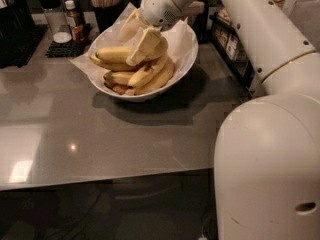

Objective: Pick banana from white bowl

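Camera view shows the gripper [136, 38] hanging over the white bowl [150, 96], right above the pile of fruit. Its two fingers [144, 43] are spread apart and hold nothing. They point down and a bit to the left.

The banana [113, 54] lies on top of the pile, just under the fingers and a little to the left of them. It lies sideways, with its dark stem tip far out to the left of the fingers and its other end under the near finger. I cannot tell if that finger touches the skin. The far finger is up behind the banana, so the banana's long side seems to run across the gap between the two fingers. That looks like a good way to pinch it.

The shorter bananas [156, 77] sit lower, below and to the right of the fingers. They are close, so the near finger could bump them.

The arm [260, 29] comes in from the right and bends down at the wrist over the bowl. I think the next move is to squeeze right here
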### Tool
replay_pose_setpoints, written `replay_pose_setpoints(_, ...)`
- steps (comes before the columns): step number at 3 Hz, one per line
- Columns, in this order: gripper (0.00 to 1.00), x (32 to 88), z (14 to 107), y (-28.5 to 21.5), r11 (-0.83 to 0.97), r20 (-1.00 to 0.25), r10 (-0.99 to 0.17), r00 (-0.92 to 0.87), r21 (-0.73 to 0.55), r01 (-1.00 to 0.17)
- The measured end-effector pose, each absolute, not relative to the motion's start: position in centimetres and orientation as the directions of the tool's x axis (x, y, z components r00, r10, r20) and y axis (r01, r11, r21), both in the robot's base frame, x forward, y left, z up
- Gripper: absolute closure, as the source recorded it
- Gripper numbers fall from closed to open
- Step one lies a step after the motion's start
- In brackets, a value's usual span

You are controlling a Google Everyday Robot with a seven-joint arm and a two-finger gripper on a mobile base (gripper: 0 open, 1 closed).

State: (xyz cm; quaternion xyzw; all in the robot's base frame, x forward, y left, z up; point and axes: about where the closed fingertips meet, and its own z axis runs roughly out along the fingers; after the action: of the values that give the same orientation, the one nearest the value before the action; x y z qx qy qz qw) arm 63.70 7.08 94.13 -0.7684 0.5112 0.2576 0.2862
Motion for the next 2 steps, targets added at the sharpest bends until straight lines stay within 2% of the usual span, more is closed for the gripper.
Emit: replay_pose_setpoints(2,0.88,63.70,94.13,7.08,-0.313,-0.688,-0.638,0.345,-0.176,-0.933)
